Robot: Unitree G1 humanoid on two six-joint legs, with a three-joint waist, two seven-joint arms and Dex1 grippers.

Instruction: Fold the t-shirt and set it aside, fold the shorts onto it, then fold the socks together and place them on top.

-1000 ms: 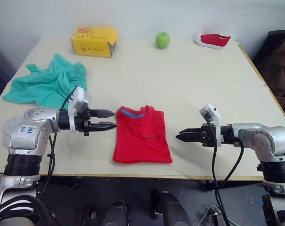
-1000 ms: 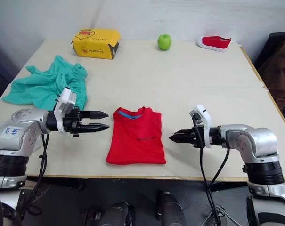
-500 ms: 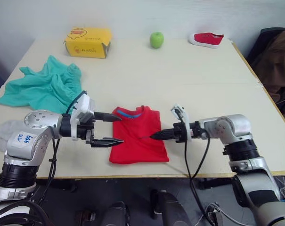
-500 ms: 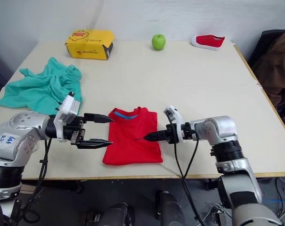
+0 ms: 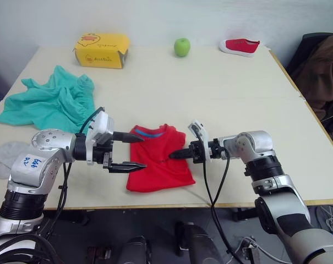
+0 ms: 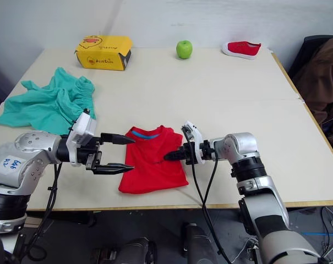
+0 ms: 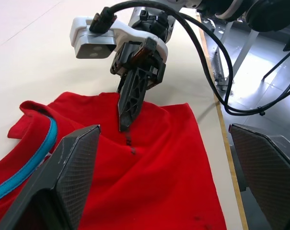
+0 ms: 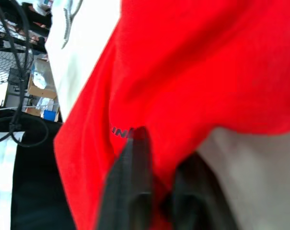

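At table's front edge, right gripper (image 5: 174, 155) jaws pinching t-shirt (image 5: 158, 170), left gripper (image 5: 134, 152) spread

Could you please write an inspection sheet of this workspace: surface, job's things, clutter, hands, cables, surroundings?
Surface: beige table, bare in the middle.
Job's things: red t-shirt partly folded at the near edge, rumpled on its right side; teal shorts crumpled at far left, unfolded; grey socks at the left edge, partly behind the left arm.
Clutter: yellow box, green apple, red shoe along the far edge.
Hands: left hand open at the shirt's left edge; right hand shut, tip pressed on the shirt's right part.
Cables: black cable hangs from the right wrist below the table edge.
Surroundings: brown garment at right.
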